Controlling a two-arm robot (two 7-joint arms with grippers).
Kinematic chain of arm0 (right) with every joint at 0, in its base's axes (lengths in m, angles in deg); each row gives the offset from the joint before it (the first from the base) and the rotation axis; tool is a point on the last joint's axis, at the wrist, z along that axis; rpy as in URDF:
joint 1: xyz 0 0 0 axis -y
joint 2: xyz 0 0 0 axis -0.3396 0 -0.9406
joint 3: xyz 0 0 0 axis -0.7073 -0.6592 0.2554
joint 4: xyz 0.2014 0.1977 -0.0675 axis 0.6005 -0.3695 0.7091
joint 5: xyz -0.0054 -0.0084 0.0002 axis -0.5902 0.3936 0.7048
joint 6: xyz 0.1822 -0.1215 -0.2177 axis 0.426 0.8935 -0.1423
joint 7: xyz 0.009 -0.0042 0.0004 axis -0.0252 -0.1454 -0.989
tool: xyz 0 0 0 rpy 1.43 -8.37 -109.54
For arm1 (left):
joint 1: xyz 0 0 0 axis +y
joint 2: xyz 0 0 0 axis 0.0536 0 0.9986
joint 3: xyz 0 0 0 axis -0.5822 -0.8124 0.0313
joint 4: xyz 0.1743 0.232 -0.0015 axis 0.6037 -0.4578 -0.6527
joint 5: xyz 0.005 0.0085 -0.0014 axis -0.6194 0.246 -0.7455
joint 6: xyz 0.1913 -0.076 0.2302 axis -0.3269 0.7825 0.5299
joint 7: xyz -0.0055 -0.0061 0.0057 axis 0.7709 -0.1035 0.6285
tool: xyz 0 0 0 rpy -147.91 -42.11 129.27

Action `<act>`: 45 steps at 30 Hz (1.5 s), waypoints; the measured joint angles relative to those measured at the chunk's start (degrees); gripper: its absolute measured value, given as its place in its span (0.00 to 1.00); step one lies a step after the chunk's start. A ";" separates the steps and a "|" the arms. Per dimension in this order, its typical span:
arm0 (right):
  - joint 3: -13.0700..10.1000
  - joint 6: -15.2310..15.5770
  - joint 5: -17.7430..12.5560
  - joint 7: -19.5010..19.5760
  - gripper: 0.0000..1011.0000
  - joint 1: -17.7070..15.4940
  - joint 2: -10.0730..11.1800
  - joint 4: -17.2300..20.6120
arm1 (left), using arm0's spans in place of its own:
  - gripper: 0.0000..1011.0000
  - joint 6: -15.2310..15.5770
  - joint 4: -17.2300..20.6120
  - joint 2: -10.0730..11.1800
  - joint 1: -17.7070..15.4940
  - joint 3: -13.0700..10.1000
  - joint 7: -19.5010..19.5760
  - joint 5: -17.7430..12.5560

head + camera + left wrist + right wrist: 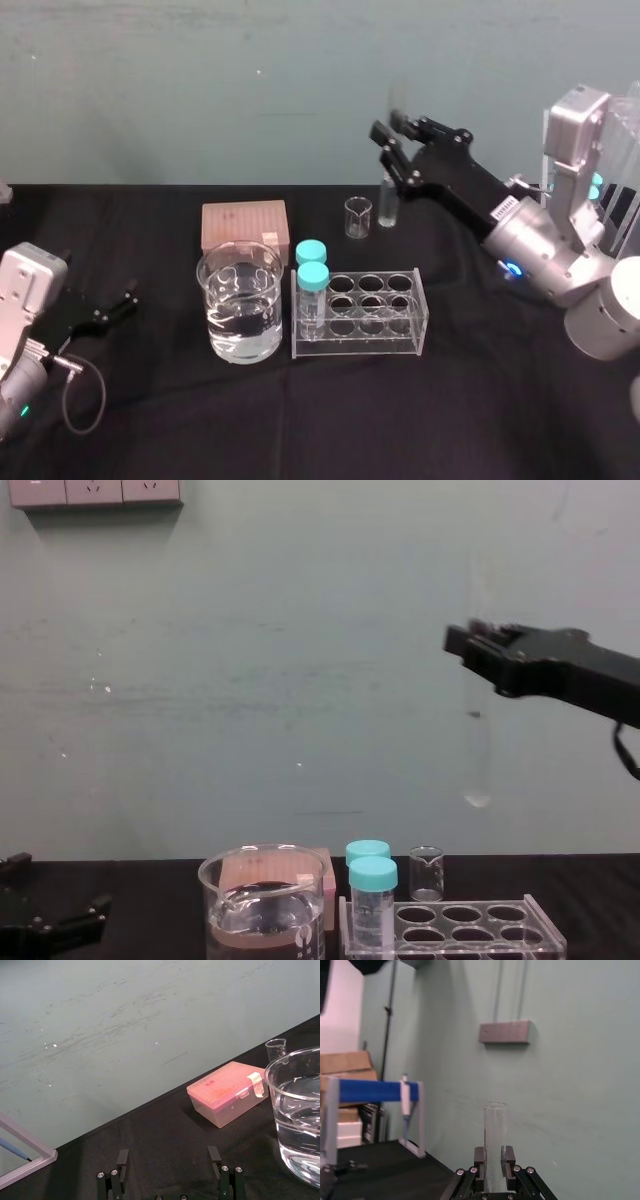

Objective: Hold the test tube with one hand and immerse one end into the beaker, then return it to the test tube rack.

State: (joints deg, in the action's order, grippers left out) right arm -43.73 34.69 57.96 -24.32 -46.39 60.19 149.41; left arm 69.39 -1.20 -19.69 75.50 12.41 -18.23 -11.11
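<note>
Test tube [495, 1130] upright in right claw [390, 128], well above rack [358, 293] height.

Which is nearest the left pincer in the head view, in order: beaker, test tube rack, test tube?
From the left pincer:
1. beaker, just right of it.
2. test tube rack, beyond the beaker.
3. test tube, aloft in the right pincer.

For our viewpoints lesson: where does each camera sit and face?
Head: high, looks down on table; left gripper parked left, right gripper holds tube.
Chest: low, looks across beaker, rack at wall; right gripper above.
Left wrist: low, faces beaker; own open fingers.
Right wrist: raised, faces wall; fingers clamp tube.
Shared: head, chest show beaker, rack.
</note>
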 joint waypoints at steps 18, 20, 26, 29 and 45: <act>8.52 -4.54 -5.29 -10.67 0.22 9.81 -7.20 -11.41 | 0.99 0.00 0.00 0.00 0.00 0.00 0.00 0.00; 9.47 -4.88 -6.11 -12.06 0.22 10.79 -8.07 -12.97 | 0.99 0.00 0.00 0.00 0.00 0.00 0.00 0.00; 11.45 -5.41 -8.05 -15.24 0.22 12.69 -9.82 -16.60 | 0.99 0.00 0.00 0.00 0.00 0.00 0.00 0.00; 12.20 -5.55 -8.62 -16.12 0.22 13.45 -10.43 -18.39 | 0.99 0.00 0.00 0.00 0.00 0.00 0.00 0.00; 14.32 -4.76 -9.12 -17.08 0.22 14.53 -11.12 -23.79 | 0.99 0.00 0.00 0.00 0.00 0.00 0.00 0.00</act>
State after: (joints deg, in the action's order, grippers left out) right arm -29.41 29.93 48.84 -41.40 -31.85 49.07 125.62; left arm 69.39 -1.20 -19.69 75.50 12.41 -18.23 -11.11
